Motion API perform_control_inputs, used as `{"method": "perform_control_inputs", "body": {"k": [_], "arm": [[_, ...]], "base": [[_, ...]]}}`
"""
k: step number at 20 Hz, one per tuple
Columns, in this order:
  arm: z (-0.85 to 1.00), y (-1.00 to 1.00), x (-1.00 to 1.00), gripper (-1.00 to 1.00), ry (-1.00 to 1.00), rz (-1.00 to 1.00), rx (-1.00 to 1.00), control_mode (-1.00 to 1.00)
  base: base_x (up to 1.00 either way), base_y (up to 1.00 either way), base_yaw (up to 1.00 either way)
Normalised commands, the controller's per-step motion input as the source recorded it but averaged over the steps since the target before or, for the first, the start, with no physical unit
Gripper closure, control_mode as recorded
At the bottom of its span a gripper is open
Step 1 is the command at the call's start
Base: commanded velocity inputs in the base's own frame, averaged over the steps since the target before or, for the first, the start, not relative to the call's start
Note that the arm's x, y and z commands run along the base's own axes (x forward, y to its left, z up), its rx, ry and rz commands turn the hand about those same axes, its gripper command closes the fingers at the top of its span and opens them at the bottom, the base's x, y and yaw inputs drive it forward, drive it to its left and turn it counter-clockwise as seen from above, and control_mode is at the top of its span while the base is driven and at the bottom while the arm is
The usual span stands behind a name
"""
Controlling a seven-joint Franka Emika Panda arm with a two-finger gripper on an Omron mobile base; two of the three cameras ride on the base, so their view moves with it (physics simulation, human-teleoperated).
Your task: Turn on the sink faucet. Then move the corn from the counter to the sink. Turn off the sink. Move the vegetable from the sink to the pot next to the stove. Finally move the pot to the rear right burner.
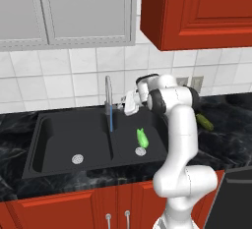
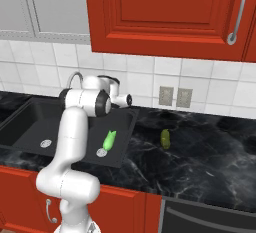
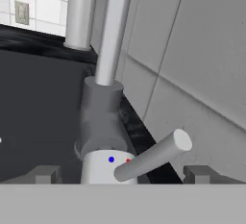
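Note:
The vegetable (image 1: 141, 138), bright green, lies in the right basin of the black sink (image 1: 49, 139), near the drain; the right base view shows the vegetable (image 2: 108, 139) too. A thin blue stream of water (image 1: 111, 121) runs from the grey faucet (image 1: 108, 94). My gripper (image 1: 126, 104) is open behind the basin, at the faucet's base. In the hand view the grey lever handle (image 3: 154, 155) juts out between my fingertips (image 3: 46, 174) from the faucet base (image 3: 100, 122), touching neither. The pot and the rear right burner are out of view.
The olive-green corn (image 1: 204, 121) lies on the black counter (image 2: 210, 157) right of the sink. Red wall cabinets (image 2: 165, 12) hang overhead. The tiled wall with two outlets (image 2: 175, 96) stands close behind the faucet. A dishwasher's dark front (image 1: 231, 198) shows at the lower right.

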Motion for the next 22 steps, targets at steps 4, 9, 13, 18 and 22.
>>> {"method": "perform_control_inputs", "body": {"k": [4, 9, 13, 18, 22], "arm": [[-0.25, 0.01, 0.0, -1.0, 0.01, 0.1, 0.0, -1.0], [-0.04, 0.25, 0.11, -1.0, 0.0, 0.07, 0.0, -1.0], [0.05, 0.44, 0.18, -1.0, 0.0, 0.01, 0.0, -1.0], [0.18, 0.42, 0.17, -1.0, 0.0, 0.0, 0.0, -1.0], [0.4, 0.33, 0.06, -1.0, 0.0, 0.0, 0.0, -1.0]], "base": [[0.0, 0.0, 0.0], [0.0, 0.0, 0.0], [0.0, 0.0, 0.0], [0.0, 0.0, 0.0], [0.0, 0.0, 0.0]]}}
